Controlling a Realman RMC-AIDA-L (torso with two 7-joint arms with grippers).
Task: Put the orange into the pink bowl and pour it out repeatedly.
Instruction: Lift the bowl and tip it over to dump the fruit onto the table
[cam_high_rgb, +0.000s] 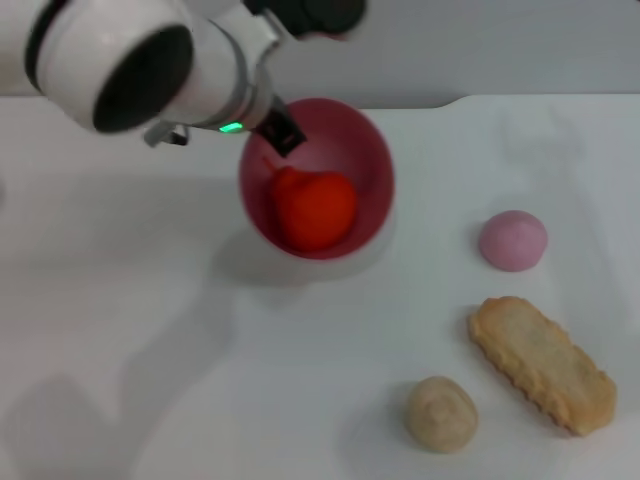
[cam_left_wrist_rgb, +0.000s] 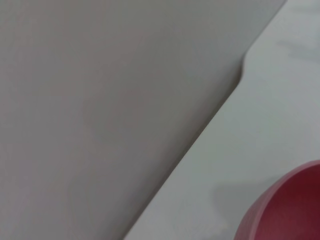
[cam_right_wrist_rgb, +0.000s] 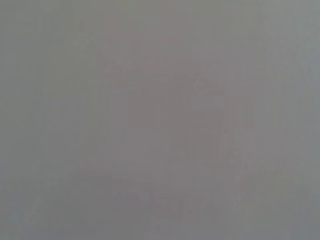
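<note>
- Orange (cam_high_rgb: 316, 208): glossy orange-red plastic, pear-shaped, lying inside the pink bowl (cam_high_rgb: 365, 150); narrow stem end towards 10 o'clock in the head view, broad end towards 4 o'clock, long axis along that diagonal.
- Pink bowl: smooth, plain, round and hemispherical, wider than the fruit; appears tipped, mouth facing the camera, inner wall showing all around the orange; is held up above the white bench (cam_high_rgb: 150, 330) at about 12 o'clock of the scene's middle.
- Left gripper (cam_high_rgb: 283, 133): dark tip at the bowl's rim at 10 to 11 o'clock, below a white arm housing with a green light; looks clamped on the rim, though the spread of the fingers cannot be told with certainty.
- Orange relative to those fingers: just beside them, towards 5 o'clock, stem end nearest; touching or apart, cannot tell.
- Left wrist view: only a curved slice of the pink bowl (cam_left_wrist_rgb: 290, 210), bench surface and grey wall.
- Right gripper: not seen in any view; right wrist view plain grey.
- On the bench, well apart from the bowl: pale pink ball (cam_high_rgb: 513, 240) at 3 o'clock, matt and round; ridged tan biscuit-like bar (cam_high_rgb: 541, 363) at 4 o'clock, long axis from 10 to 4 o'clock; beige lump (cam_high_rgb: 441, 413) at 5 o'clock, rounded and dull.
</note>
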